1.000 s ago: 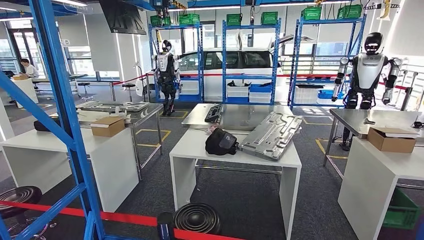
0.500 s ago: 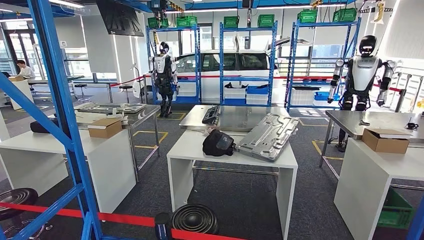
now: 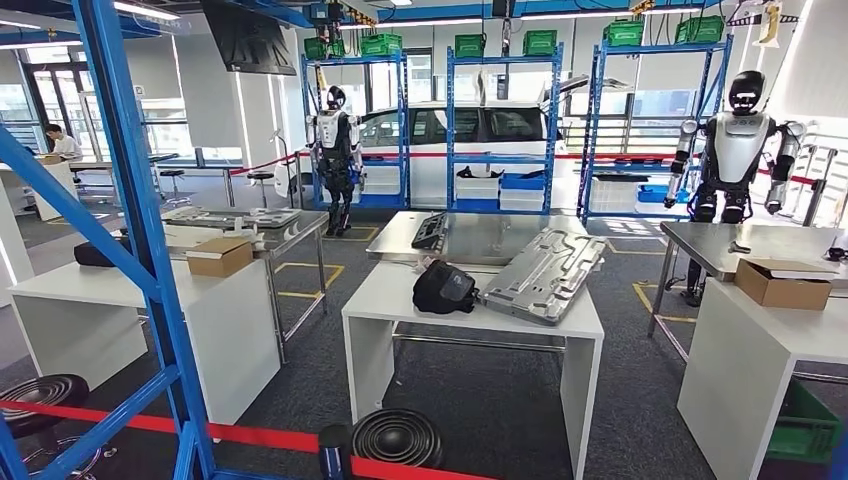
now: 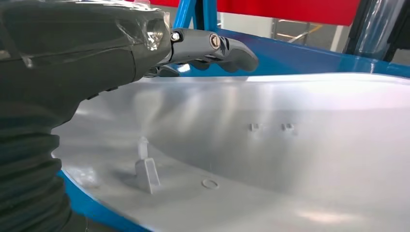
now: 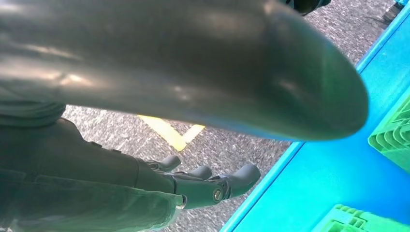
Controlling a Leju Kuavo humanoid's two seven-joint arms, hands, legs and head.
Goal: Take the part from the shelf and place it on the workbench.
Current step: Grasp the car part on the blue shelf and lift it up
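A workshop seen from the robot's head. A blue shelf [image 3: 135,215] frame rises close on the left. Beyond it, straight ahead, stands a white workbench [image 3: 400,295]. On the workbench lie a grey metal panel [image 3: 545,272] and, just beside it toward the shelf, a black bag [image 3: 444,286]. The panel's long axis runs away from the robot, angled slightly. Other benches flank the workbench, and two humanoid robots stand by far racks.

At the left wrist, the left hand [image 4: 87,53] rests against a large silver part [image 4: 270,145]. The extended fingers lie over the part's far rim, next to a blue shelf beam. Whether the thumb curls under the rim is hidden, so I cannot tell if the hand truly grips it.

At the right wrist, the right hand [image 5: 193,186] has its fingers loosely extended beneath a dark curved surface, probably the part's underside, though the view is blurred. Nothing visible sits in the fingers; contact is uncertain. Grey floor and a green crate [image 5: 391,137] lie past the hand.

The part appears to be between both hands, at the shelf. The left hand is plainly the one on it. The workbench lies ahead, well apart from the shelf, so carrying comes next.
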